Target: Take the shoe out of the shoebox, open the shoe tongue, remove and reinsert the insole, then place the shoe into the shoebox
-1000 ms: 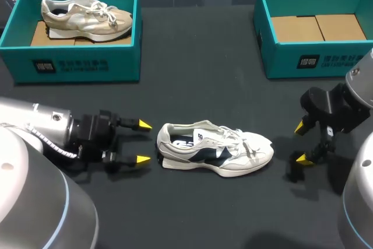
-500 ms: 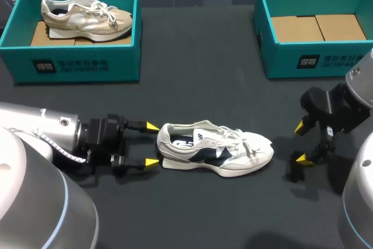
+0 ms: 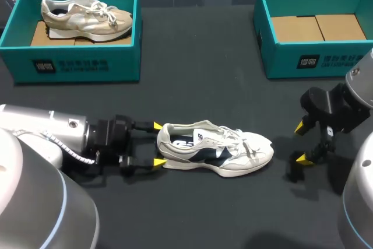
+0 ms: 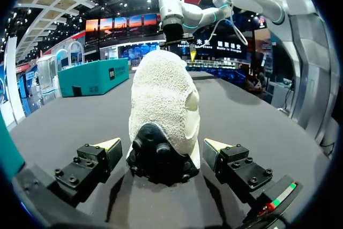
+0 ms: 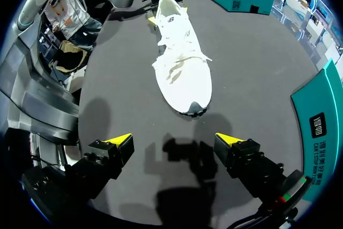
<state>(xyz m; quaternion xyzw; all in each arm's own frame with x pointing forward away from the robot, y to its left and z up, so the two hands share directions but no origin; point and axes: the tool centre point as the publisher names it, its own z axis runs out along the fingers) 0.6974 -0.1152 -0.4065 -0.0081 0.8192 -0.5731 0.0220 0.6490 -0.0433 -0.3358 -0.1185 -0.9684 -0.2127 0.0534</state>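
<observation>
Left gripper [image 3: 156,143] has crept up to the heel of the shoe [image 3: 215,148] lying out on the table [image 3: 198,86], jaws spread either side, right gripper [image 3: 300,142] gaping wide off the toe, so I reckon it's heel-pinching next, before tongue-opening.

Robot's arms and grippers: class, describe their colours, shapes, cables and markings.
The left arm and right arm are rounded silver-grey tubes with pale blue joint rings. A thin grey cable runs along the left wrist. The left gripper and right gripper are black, with blocky, screw-studded fingers ending in yellow wedge tips.
</observation>
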